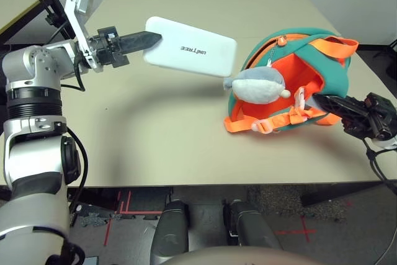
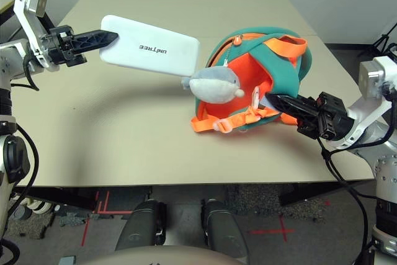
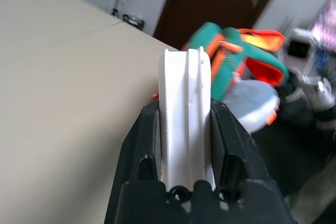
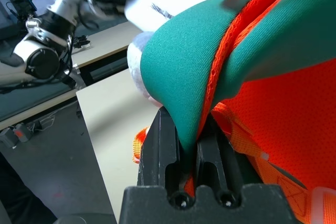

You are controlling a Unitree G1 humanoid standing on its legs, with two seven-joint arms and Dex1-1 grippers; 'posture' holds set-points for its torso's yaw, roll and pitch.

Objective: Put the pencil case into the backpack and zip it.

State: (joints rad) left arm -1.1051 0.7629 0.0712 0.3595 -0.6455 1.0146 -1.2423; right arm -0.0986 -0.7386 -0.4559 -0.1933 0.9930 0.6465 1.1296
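My left gripper [image 1: 149,39] is shut on one short end of the white pencil case [image 1: 192,48], holding it level above the table; its far end hangs just left of the backpack's opening. In the left wrist view the case [image 3: 185,108] stands edge-on between the two black fingers. The teal backpack [image 1: 332,66] lies on its side at the right, its mouth gaping to show the orange lining [image 1: 298,82]. A grey-white plush fish [image 1: 259,84] dangles before the opening. My right gripper [image 1: 322,99] is shut on the backpack's teal rim [image 4: 184,72], holding it open.
The tan table [image 1: 149,134] stretches bare between the arms and toward its front edge. Orange straps with buckles [image 1: 273,122] trail from the backpack's lower side. Another table edge [image 1: 25,13] stands at far left; floor with red tape marks lies below.
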